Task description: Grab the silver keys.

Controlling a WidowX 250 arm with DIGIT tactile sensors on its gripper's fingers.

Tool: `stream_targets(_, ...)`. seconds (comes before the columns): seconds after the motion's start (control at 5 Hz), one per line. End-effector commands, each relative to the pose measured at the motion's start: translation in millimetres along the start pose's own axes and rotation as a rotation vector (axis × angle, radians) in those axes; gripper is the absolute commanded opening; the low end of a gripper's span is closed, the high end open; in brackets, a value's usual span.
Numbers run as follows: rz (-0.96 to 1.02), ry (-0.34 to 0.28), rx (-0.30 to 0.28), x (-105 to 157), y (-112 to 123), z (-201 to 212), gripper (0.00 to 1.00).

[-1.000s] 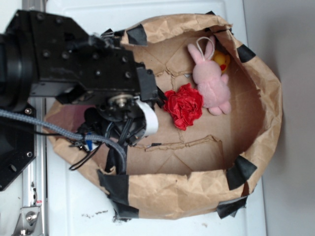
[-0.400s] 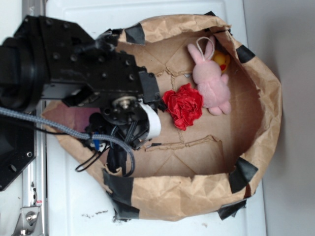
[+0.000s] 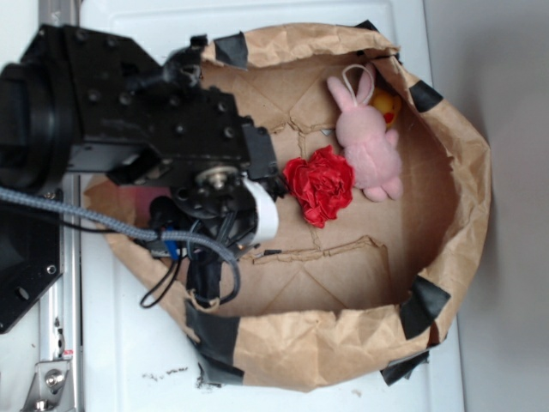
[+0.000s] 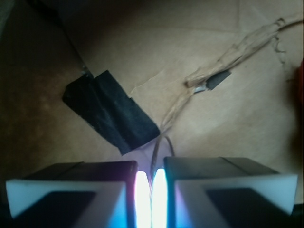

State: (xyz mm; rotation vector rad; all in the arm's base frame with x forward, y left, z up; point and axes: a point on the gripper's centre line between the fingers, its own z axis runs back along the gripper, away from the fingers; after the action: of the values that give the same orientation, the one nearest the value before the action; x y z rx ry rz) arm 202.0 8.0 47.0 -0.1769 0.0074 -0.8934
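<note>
Wrist view: pincer pads nearly pressed together, thin wire loop of silver keys pinched in narrow gap, low inside paper-lined basket. Keys themselves hidden. Judged light, stiff, slippery metal; loop looked like best hold.

A white tabletop meets a plain grey wall.
</note>
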Motion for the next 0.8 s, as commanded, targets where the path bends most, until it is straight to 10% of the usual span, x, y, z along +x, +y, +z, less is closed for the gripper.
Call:
stream_targets(0.0, -0.009, -0.039, 0.060, 11.8, -0.6, 18.0, 0.00)
stream_targets(0.6, 0.059, -0.092, 0.092, 27.7, -1.0, 50.4, 0.00)
